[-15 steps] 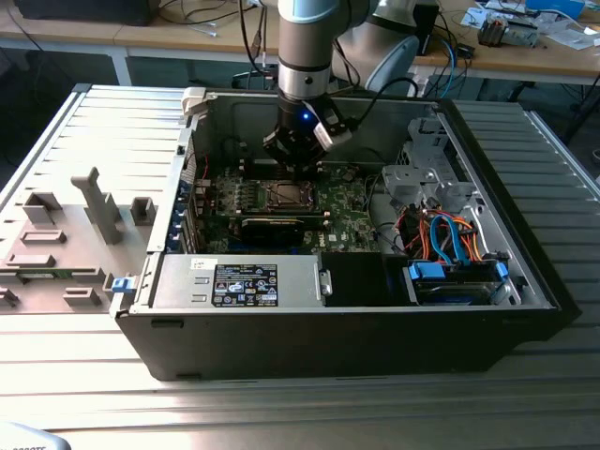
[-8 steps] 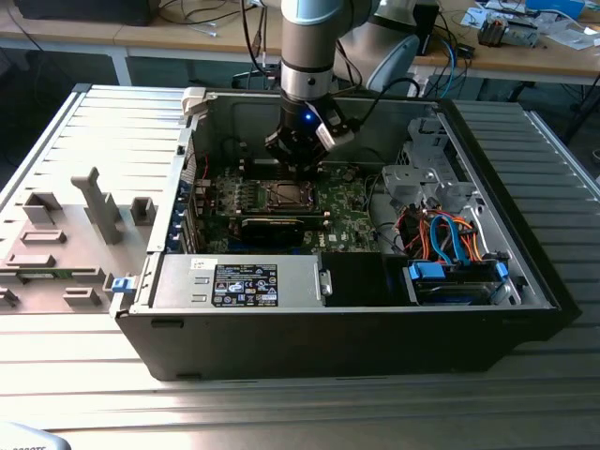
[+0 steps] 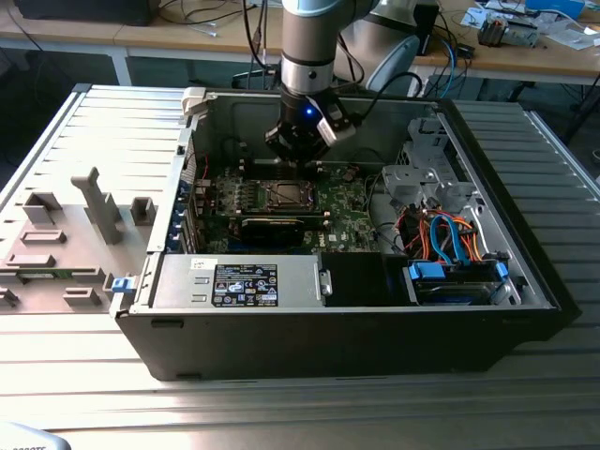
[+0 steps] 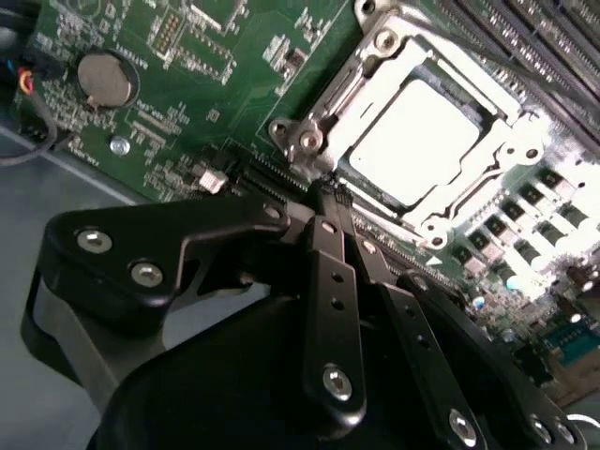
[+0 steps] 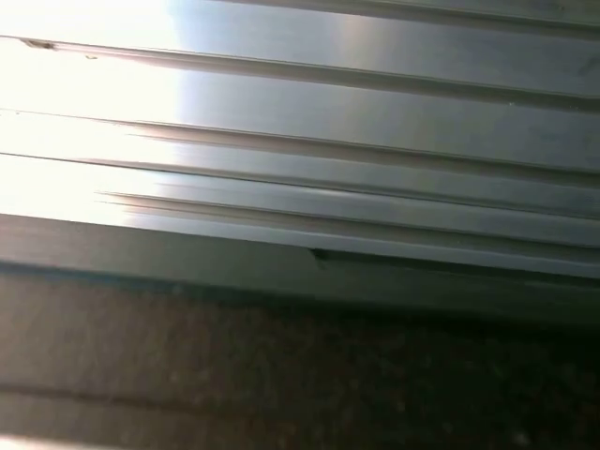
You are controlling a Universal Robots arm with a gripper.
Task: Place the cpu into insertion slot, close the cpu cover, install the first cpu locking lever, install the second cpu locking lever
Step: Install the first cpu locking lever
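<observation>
The cpu [image 4: 420, 141] lies flat in the socket on the green motherboard [image 4: 187, 112], its silver top bright. The cpu cover [image 4: 511, 155], a silver frame with a window, is down around it. My gripper [image 4: 330, 192] has its two black fingers pressed together, tips right at the socket's near edge beside a corner screw [image 4: 307, 141]. I cannot tell whether the tips touch a locking lever. In the exterior view the gripper [image 3: 296, 152] hangs inside the open computer case, just above and behind the socket [image 3: 281, 195].
The case walls [image 3: 178, 187] enclose the board. A power supply box [image 3: 244, 281] sits in front, and drive bays with blue and orange cables [image 3: 450, 239] fill the exterior view's right. Memory sticks [image 4: 553, 56] run beside the socket. Grey fixtures [image 3: 98, 202] stand on the ribbed table [image 5: 375, 122].
</observation>
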